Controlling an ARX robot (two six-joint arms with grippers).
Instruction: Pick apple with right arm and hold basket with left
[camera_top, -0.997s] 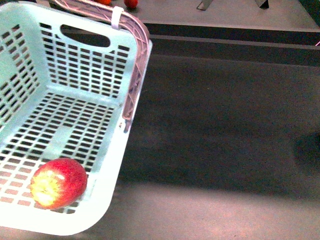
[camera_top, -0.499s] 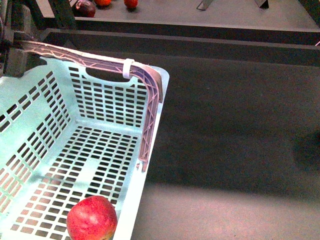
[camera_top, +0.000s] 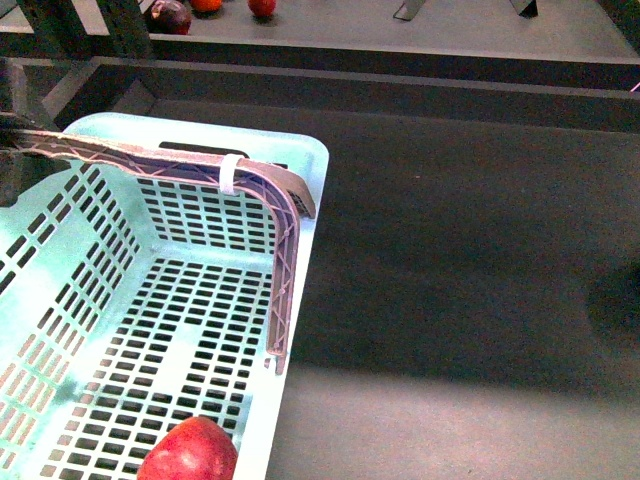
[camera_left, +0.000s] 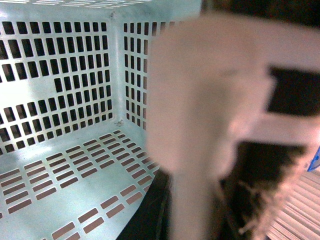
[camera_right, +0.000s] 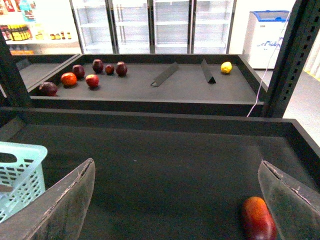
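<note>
The glossy red apple with yellow-orange blotches (camera_top: 190, 452) lies on the slotted floor of the large pale mint-aqua plastic basket (camera_top: 305, 215), against its near right wall, cut off by the front view's lower edge. It looks already delivered, so what remains is likely only keeping the basket steady. The basket's grey-brown latticed swing handle (camera_top: 150, 163), bound with a white tie (camera_top: 230, 172), is raised across the basket's top and runs off left toward dark hardware, which suggests the left arm carries the basket by it. In the left wrist view a blurred pale shape fills the foreground over the basket's interior; whether the left gripper is clamped I cannot tell. The right gripper (camera_right: 175, 192) hovers over the dark tray surface (camera_right: 165, 165), jaws spread wide and holding nothing, with a red-orange elongated fruit (camera_right: 258, 219) just beside one finger.
</note>
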